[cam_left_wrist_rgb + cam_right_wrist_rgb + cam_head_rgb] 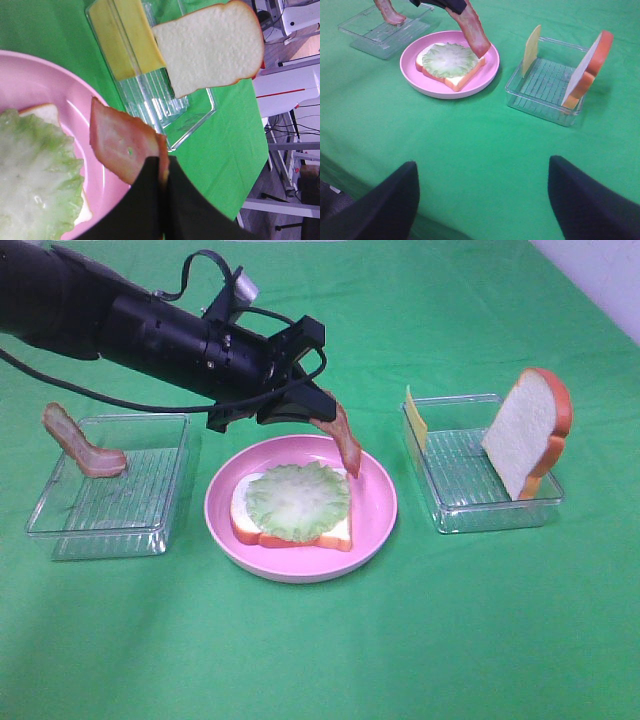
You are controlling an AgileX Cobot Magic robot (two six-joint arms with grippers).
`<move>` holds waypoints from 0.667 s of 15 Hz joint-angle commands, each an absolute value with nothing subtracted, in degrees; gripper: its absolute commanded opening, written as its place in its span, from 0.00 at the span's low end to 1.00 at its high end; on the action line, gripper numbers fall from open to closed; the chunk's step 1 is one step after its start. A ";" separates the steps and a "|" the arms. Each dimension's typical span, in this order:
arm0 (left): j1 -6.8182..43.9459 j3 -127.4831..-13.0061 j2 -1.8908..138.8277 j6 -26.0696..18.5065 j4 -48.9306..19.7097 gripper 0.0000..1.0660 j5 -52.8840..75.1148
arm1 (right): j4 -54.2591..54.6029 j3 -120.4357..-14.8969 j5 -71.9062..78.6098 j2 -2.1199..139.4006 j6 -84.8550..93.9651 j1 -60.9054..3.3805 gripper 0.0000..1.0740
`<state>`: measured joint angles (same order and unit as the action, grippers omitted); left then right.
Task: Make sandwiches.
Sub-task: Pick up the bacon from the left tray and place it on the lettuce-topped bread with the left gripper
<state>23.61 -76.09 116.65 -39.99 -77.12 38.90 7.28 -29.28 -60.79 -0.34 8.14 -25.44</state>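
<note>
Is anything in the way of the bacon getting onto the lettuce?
No, nothing visible. The bacon strip hangs from the shut left gripper above the pink plate, and the lettuce lies bare on the bread slice.

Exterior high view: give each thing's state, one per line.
Left hand, shut on bacon strip.
Bacon strip, hanging above plate.
Right hand, open, empty.
Lettuce, flat on lower bread.
Lower bread, flat on plate.
Spare bacon strip, leaning in left tray.
Cheese, upright in right tray.
Second bread, leaning upright in right tray.
</note>
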 commanded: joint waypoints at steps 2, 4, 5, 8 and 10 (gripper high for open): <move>23.78 -76.32 120.21 -40.62 -76.60 0.00 41.60 | 6.93 -28.99 -61.02 -1.09 8.59 -25.38 0.64; 22.06 -76.32 120.49 -39.02 -70.82 0.00 41.20 | 6.93 -28.99 -61.02 -1.09 8.59 -25.38 0.64; 21.60 -76.32 120.44 -37.82 -70.02 0.00 41.20 | 6.93 -28.99 -61.02 -1.09 8.59 -25.38 0.64; 20.00 -76.32 120.44 -29.68 -61.59 0.16 41.31 | 6.93 -28.99 -61.02 -1.09 8.59 -25.38 0.64; 20.05 -76.32 120.44 -27.73 -57.75 0.53 41.65 | 6.93 -28.99 -61.02 -1.09 8.59 -25.38 0.64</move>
<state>19.88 -76.09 120.55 -28.53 -58.44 40.85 7.28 -29.28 -60.79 -0.34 8.14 -25.44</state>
